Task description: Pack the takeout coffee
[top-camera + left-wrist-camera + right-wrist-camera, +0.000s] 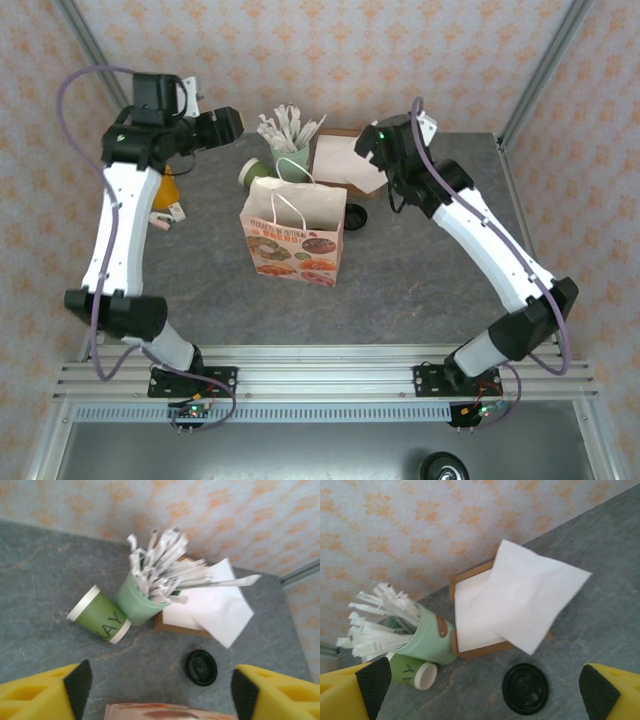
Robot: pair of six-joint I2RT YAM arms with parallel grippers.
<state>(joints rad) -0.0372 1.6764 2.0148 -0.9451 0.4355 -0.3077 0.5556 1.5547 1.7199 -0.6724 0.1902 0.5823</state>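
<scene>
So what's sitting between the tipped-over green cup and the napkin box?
The paler green cup stuffed with wrapped sticks, clearest in the left wrist view.

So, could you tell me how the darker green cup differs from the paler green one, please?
The darker green cup lies on its side; the paler green cup stands, stuffed with wrapped sticks. The darker cup bears lettering, the paler cup a brown mark. Both are lidless.

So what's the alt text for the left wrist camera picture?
A green cup lies on its side on a grey table beside a paler green cup stuffed with wrapped sticks, next to napkins in a brown holder. A black lid lies nearer, and the open yellow tool frames the bottom corners.
</scene>
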